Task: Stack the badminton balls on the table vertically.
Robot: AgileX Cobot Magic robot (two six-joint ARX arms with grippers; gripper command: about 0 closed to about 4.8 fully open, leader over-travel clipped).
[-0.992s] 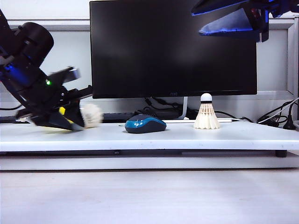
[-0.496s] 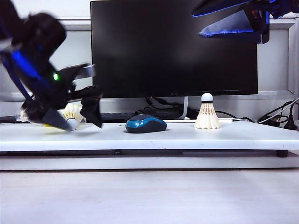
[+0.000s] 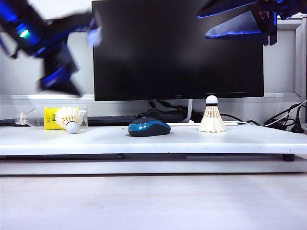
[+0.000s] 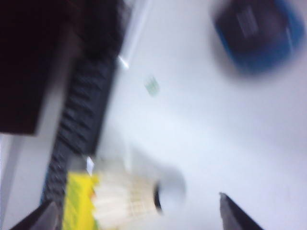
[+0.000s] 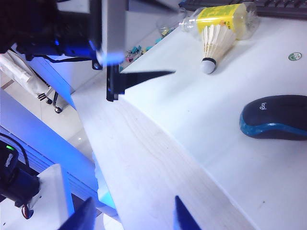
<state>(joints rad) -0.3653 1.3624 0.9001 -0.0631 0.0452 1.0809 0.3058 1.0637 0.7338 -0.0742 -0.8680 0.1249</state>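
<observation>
Nearest the exterior camera, the thick front edge of the table [image 3: 153, 146] is seen, with the task's things set on the white top behind it. At the left, one of the badminton balls [image 3: 69, 118] is lying on its side, cork toward the front, touching or just in front of a clear bottle with a yellow label [image 3: 48, 117]; no gripper is on it. Toward the right, the second shuttlecock [image 3: 211, 115] is standing upright on its feather skirt, cork up, which makes it the likely base for the stack. Between them a blue-and-black mouse [image 3: 149, 127] is left, well apart from both. Behind these a dark monitor [image 3: 178, 48] is placed.

The left gripper [image 3: 72, 52] is seen blurred above the lying shuttlecock, its fingers spread wide and holding nothing; in its wrist view the shuttlecock [image 4: 139, 196] lies between the finger tips' lines but below them. The right gripper [image 3: 240, 19] is held high at the upper right, its fingers apart and empty, probably parked clear of the standing shuttlecock.
</observation>
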